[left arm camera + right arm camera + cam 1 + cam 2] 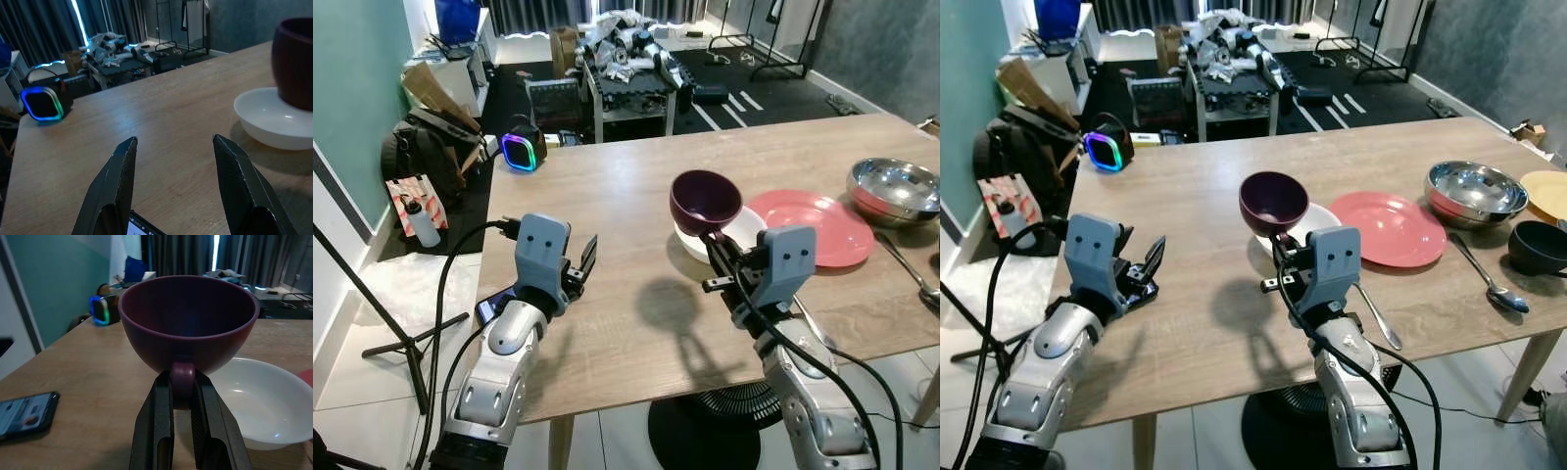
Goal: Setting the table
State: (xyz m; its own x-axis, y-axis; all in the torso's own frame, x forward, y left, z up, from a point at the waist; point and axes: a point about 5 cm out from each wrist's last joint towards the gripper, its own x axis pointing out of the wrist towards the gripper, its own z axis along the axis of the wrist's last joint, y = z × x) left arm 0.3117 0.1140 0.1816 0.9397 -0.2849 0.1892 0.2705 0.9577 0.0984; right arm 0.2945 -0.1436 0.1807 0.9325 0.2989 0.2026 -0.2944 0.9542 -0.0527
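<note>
Right wrist view: right gripper (183,382) is clamped on the handle of the dark purple cup (188,320), held above the white ceramic bowl (259,401). Left gripper (171,161) hovers spread apart over the wooden table (607,196), near left.

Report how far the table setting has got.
Done: nothing sure; dishes sit clustered at the table's right end: pink plate, steel bowl, spoon.
In hand: right gripper holds the purple bowl by its handle above the white bowl.
Left: placing it. Left gripper open, idle.
</note>
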